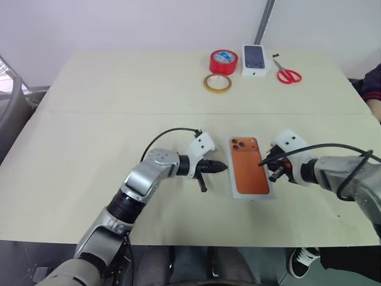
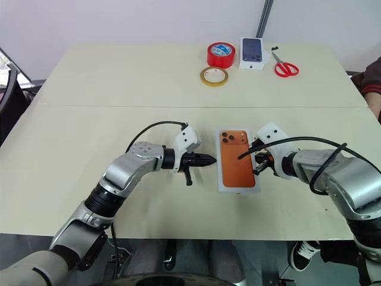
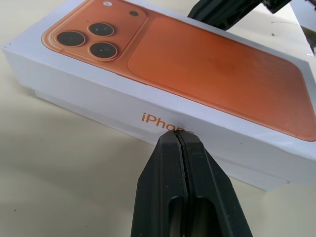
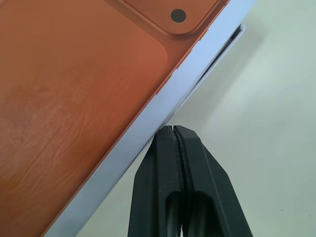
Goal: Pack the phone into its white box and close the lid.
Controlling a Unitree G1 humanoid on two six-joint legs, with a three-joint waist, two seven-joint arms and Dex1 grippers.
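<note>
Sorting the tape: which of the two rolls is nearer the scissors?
The red tape roll, beside the small carton; the tan roll lies farther from the scissors.

Lab or office workspace: plain beige table point(image 1: 89, 149), white wall, tape rolls point(image 1: 223, 61), scissors point(image 1: 288, 74).

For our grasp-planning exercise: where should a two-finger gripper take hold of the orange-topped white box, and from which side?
Probably across the two long side walls of the white box, from above: it lies flat, and those walls are straight, parallel, the narrower span.
</note>
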